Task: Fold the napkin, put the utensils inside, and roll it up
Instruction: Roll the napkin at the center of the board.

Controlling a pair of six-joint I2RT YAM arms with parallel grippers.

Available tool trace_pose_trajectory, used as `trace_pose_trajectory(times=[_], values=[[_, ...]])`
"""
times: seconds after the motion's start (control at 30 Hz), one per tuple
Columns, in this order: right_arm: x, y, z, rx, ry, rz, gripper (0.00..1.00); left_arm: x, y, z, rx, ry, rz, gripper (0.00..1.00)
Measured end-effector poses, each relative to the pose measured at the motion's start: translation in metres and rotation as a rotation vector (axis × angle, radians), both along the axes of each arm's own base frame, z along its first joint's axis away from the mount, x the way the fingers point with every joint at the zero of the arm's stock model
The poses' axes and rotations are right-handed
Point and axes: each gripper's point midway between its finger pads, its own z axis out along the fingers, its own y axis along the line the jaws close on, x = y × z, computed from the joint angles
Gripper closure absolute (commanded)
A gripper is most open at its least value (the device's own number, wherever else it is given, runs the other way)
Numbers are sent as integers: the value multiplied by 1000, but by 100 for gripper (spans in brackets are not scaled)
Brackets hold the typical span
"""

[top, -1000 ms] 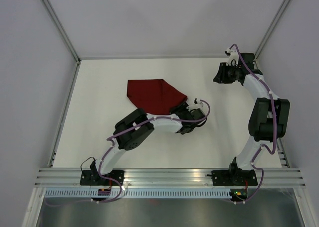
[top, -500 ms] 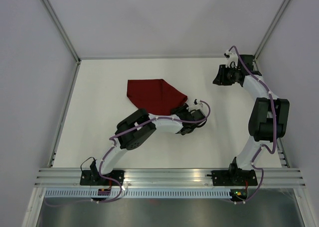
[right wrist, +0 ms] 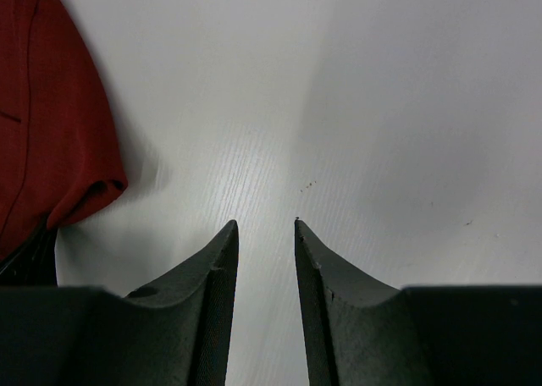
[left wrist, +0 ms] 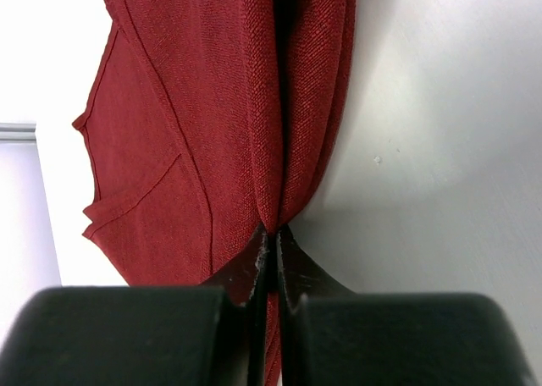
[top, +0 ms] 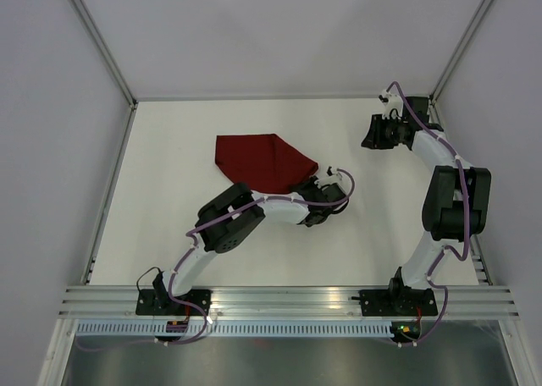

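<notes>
With your left end effector clenched on a bunched edge of the maroon napkin and your right end effector released and empty, carry the fold low over the table and lay it square.

Bright, even light; soft shadows.
</notes>
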Motion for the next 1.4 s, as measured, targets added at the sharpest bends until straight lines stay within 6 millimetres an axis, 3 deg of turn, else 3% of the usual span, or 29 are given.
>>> trace_pose_trajectory(times=[0.33, 0.77, 1.13, 1.4], values=[[-13, 0, -4, -26, -2, 28, 61, -3, -3, 1, -59, 64, -40, 98], [-20, -3, -1, -76, -36, 75, 61, -35, 3, 1, -155, 206, -160, 98], [-42, 4, -21, -105, -10, 157, 61, -89, 13, 0, -199, 315, -283, 98], [-79, 25, -9, -145, -93, 328, 61, -130, 11, 0, -284, 456, -393, 98]])
